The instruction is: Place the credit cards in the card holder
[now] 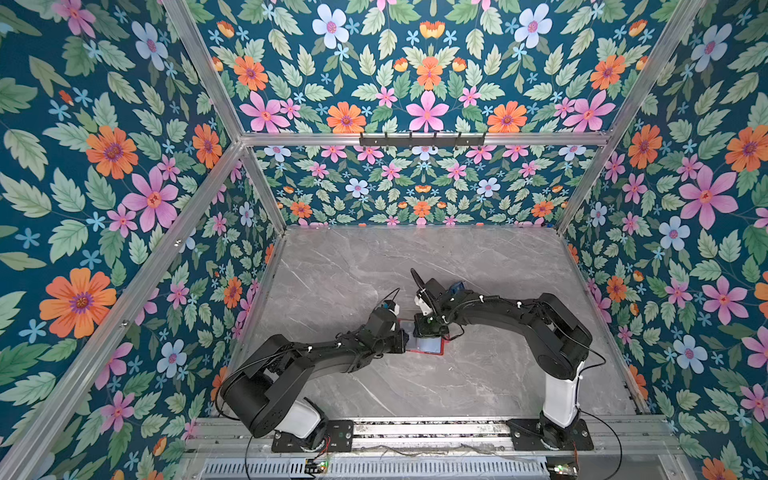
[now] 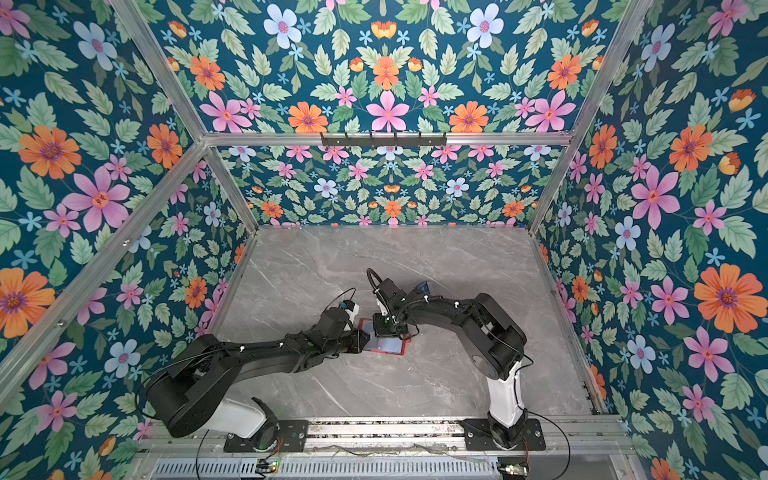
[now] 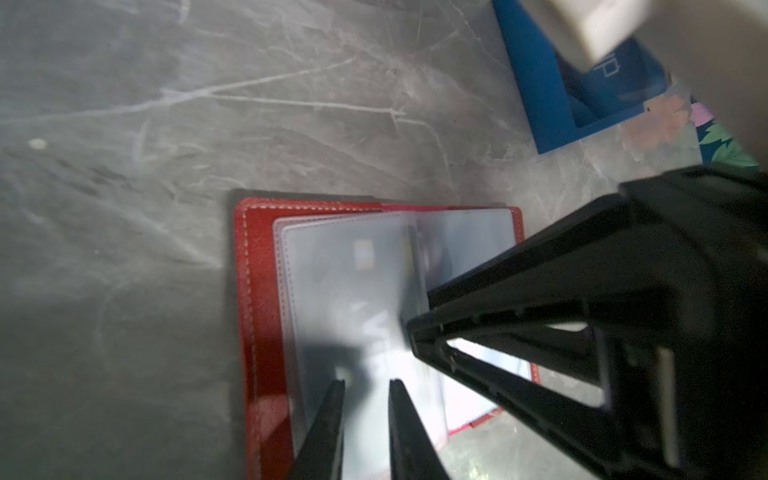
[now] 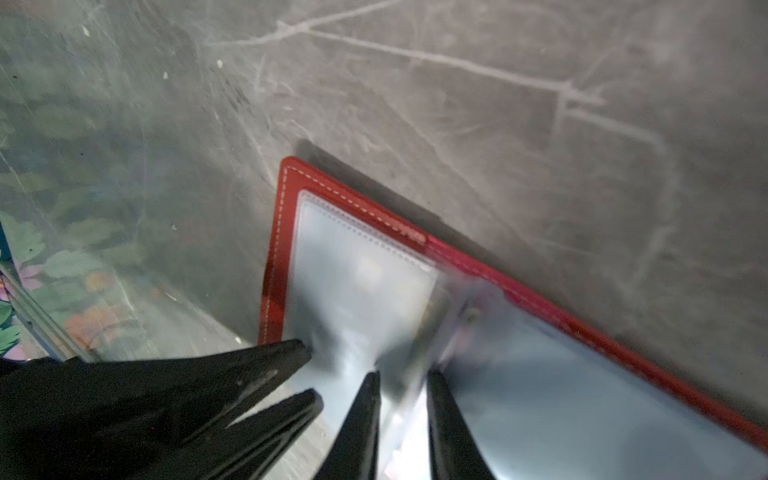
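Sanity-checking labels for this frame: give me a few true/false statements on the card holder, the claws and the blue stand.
1. The card holder lies open on the grey marble table. True.
2. Its cover is black. False: it is red with pale stitching.
3. The left claw and the right claw are both over the card holder. True.
4. The blue stand sits on top of the card holder. False: it stands apart on the table, past the right arm's wrist.
5. A card with a chip and blurred pale lettering shows through a clear sleeve. True.
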